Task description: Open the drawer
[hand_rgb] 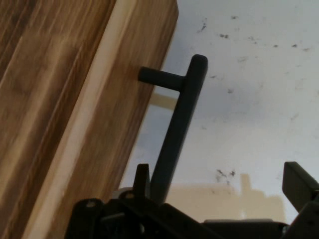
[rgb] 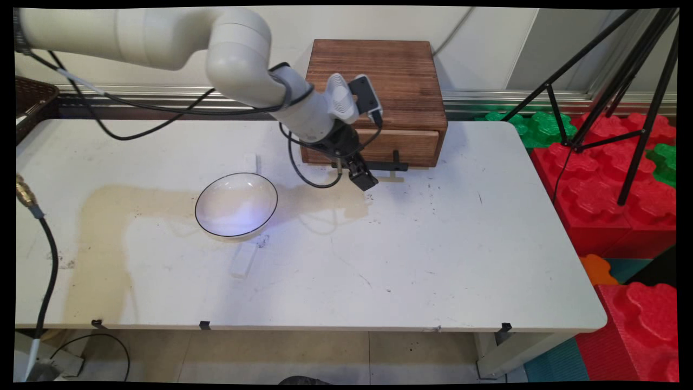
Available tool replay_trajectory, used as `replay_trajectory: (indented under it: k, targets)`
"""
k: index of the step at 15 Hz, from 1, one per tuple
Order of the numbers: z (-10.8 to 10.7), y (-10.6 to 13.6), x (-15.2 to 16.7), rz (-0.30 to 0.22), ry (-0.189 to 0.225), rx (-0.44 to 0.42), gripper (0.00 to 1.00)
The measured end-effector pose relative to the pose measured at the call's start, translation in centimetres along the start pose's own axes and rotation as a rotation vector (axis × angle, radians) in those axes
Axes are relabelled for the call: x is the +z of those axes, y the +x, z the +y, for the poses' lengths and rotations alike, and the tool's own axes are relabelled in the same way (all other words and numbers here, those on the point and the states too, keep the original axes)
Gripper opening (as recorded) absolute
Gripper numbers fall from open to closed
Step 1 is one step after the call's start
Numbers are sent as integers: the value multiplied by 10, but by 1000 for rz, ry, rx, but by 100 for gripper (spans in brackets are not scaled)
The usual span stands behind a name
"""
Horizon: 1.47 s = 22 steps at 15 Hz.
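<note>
A brown wooden drawer box (rgb: 379, 86) stands at the back of the white table (rgb: 433, 260). Its drawer front (hand_rgb: 65, 124) carries a black bar handle (hand_rgb: 182, 114), also seen low on the box as the handle (rgb: 398, 165). My gripper (rgb: 361, 176) is low over the table at the left end of that handle. In the hand view my gripper (hand_rgb: 219, 189) is open and the handle bar runs down between the fingers, close beside the left finger (hand_rgb: 142, 174). The right finger (hand_rgb: 299, 181) stands well apart from the bar. Nothing is gripped.
A white bowl (rgb: 236, 204) with a dark rim sits left of the gripper. A small white block (rgb: 243, 260) lies just in front of the bowl, another white piece (rgb: 250, 161) behind it. A black tripod (rgb: 606, 81) and red foam blocks (rgb: 622, 189) stand to the right.
</note>
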Motion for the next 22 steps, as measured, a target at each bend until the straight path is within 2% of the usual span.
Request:
replay_trajectory:
  k: [4, 11, 22]
  targets:
    - [-4, 10, 20, -14, 5, 13, 100]
    - [-9, 15, 47, -46, -16, -8, 100]
    - [-2, 13, 60, -76, -55, -70, 100]
